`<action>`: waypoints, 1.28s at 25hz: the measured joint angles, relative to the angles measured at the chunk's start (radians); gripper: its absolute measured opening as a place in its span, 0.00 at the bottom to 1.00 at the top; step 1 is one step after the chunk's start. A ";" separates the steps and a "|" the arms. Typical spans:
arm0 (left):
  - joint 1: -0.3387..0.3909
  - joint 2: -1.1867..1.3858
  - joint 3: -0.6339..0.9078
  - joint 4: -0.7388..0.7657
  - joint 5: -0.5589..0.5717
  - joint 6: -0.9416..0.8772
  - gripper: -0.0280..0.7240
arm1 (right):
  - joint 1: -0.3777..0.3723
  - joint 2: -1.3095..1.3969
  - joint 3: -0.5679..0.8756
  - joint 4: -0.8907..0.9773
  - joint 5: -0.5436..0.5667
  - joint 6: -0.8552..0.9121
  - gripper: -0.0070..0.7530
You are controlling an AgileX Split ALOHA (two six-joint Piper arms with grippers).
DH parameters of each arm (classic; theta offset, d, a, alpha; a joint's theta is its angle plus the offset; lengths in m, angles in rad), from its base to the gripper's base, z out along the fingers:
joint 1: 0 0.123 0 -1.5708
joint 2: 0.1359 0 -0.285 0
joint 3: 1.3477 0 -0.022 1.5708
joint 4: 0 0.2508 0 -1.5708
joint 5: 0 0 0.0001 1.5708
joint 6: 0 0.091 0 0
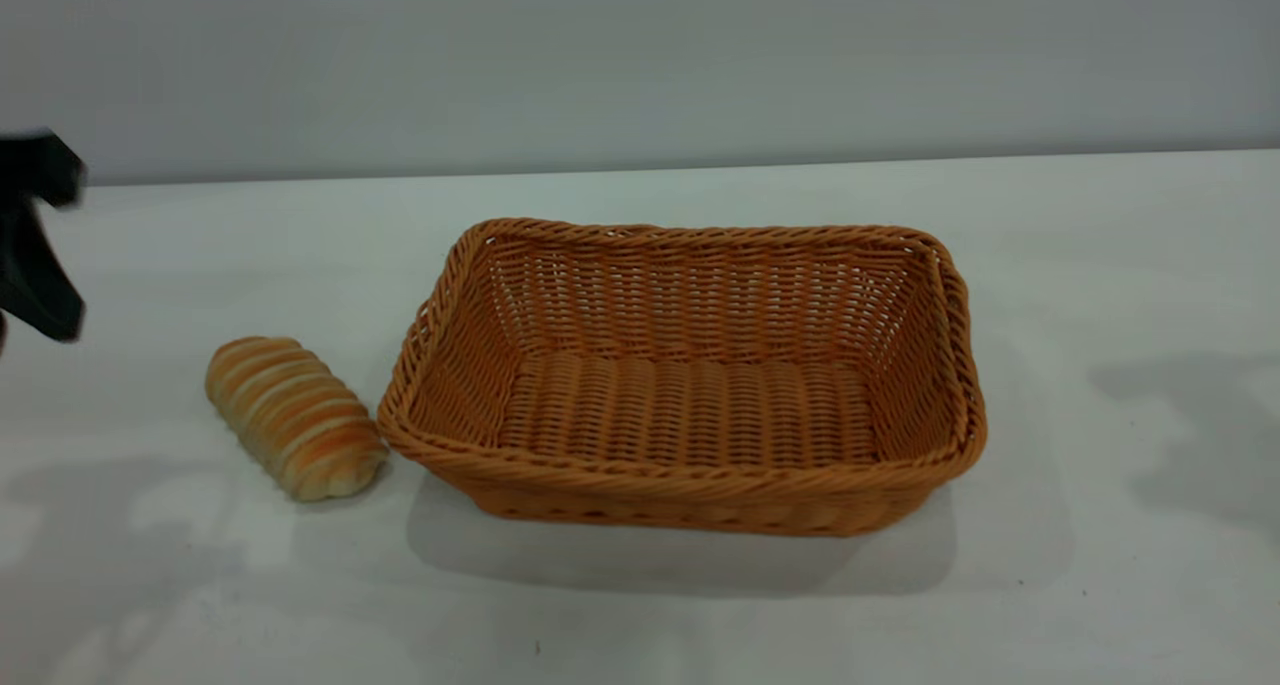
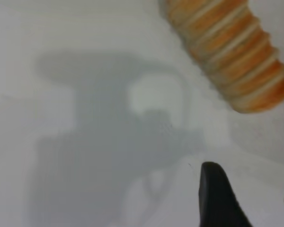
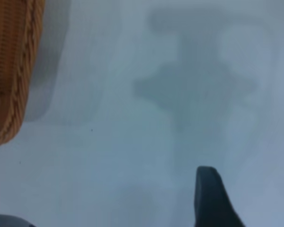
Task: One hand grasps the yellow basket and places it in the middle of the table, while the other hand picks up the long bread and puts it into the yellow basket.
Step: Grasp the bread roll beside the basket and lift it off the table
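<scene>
Exterior view: left gripper [image 1: 40,235] hovers released, well apart from long bread [image 1: 295,417], which lies just beside yellow basket [image 1: 690,485].

The large rectangular woven wicker basket [image 1: 690,385] is orange-tan with an open-weave pattern and braided rim, the small elongated ridged loaf of bread [image 1: 295,415] shows crosswise bands of golden-orange and pale cream, the wide flat table [image 1: 1100,265] is plain white with tiny dark specks, and the left pincer [image 2: 248,198] is black.
</scene>
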 joint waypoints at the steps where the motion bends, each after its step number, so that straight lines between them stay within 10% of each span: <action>1: 0.000 0.028 -0.010 -0.001 -0.016 0.000 0.57 | 0.000 -0.015 0.016 0.000 -0.005 0.000 0.57; 20: -0.101 0.599 -0.359 -0.008 -0.103 0.130 0.56 | 0.000 -0.118 0.062 0.043 -0.032 0.000 0.57; 27: -0.101 0.581 -0.368 0.007 -0.064 0.163 0.12 | 0.000 -0.118 0.062 0.044 -0.033 -0.003 0.57; 32: -0.102 0.409 -0.359 0.038 -0.005 0.164 0.07 | 0.000 -0.118 0.062 0.046 -0.033 -0.004 0.57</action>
